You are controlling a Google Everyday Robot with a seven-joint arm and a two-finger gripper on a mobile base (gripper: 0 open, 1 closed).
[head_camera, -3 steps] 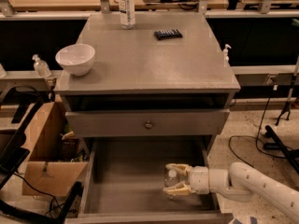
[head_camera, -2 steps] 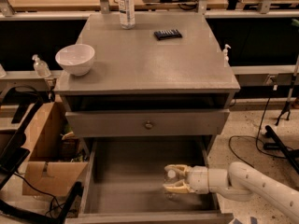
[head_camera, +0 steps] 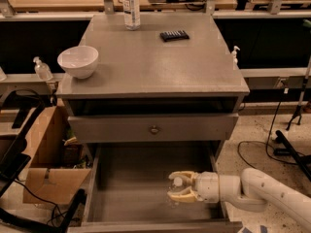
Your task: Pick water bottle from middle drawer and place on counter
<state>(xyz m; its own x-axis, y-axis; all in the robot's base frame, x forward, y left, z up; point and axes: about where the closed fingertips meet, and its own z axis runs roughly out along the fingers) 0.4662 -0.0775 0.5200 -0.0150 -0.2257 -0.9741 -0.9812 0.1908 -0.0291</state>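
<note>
The middle drawer point(head_camera: 129, 181) is pulled out at the bottom of the grey cabinet, and its flat grey floor shows. My gripper point(head_camera: 181, 187) reaches in from the right, low over the drawer floor near its right wall. Its pale fingers point(head_camera: 183, 175) are closed on either side of the small clear water bottle point(head_camera: 177, 182), whose white cap points up. The counter point(head_camera: 160, 64) is the broad grey top of the cabinet, above and behind the gripper.
On the counter are a white bowl point(head_camera: 77, 61) at the left, a clear bottle with a broad white label point(head_camera: 130, 4) at the back and a black object point(head_camera: 174, 35). The knobbed drawer front point(head_camera: 154, 128) overhangs the open drawer. A cardboard box point(head_camera: 46, 164) stands to the left, and cables point(head_camera: 272, 144) lie to the right.
The fingers have closed around the bottle. The arm and the bottle stay in nearly the same place in the drawer.
</note>
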